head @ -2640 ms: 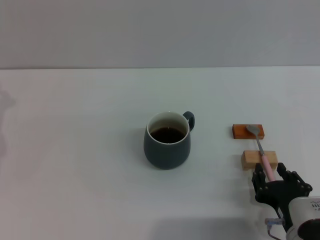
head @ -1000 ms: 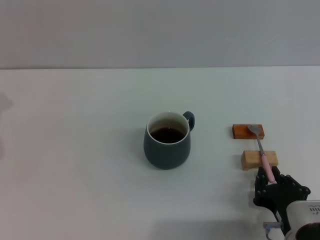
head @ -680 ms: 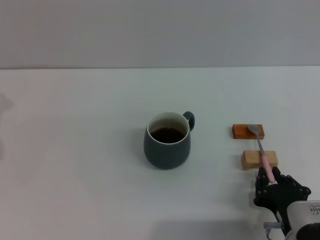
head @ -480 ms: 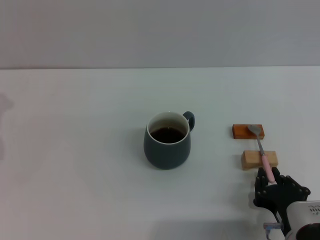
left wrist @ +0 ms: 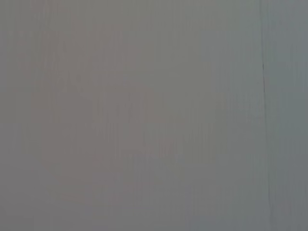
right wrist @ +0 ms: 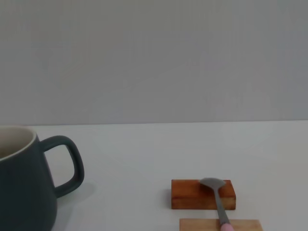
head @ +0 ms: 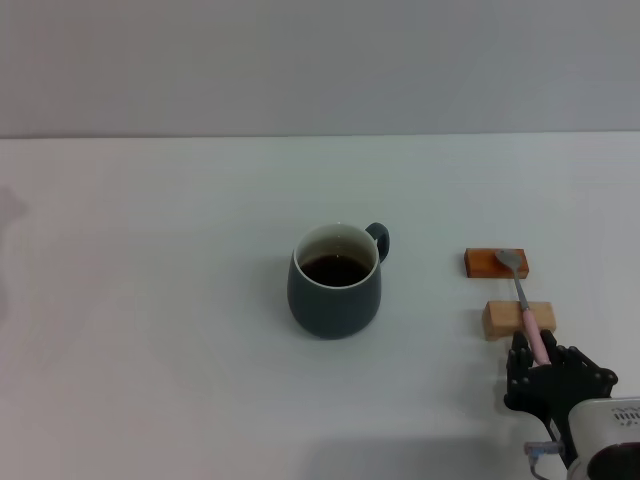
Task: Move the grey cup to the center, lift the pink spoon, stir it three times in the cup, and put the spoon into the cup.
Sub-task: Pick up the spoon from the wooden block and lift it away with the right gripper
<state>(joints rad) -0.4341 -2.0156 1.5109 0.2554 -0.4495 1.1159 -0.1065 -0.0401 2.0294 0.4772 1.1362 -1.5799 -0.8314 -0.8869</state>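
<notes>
The grey cup [head: 335,295] stands mid-table holding dark liquid, its handle turned to the far right; its side also fills the edge of the right wrist view [right wrist: 24,187]. To its right lies the pink spoon [head: 522,295] [right wrist: 219,202], metal bowl on the reddish-brown block [head: 485,263], neck across the tan block [head: 500,320]. My right gripper [head: 540,362] is at the near right, with its fingers closed on the pink handle's near end. My left gripper is out of view; the left wrist view holds only a plain grey surface.
The white table [head: 150,300] runs back to a grey wall. The reddish-brown block [right wrist: 190,195] and the tan block [right wrist: 202,225] sit close together right of the cup, about a cup's width away from it.
My right gripper has slid slightly back toward the near edge along the spoon's handle. The cup, spoon and blocks have not moved.
</notes>
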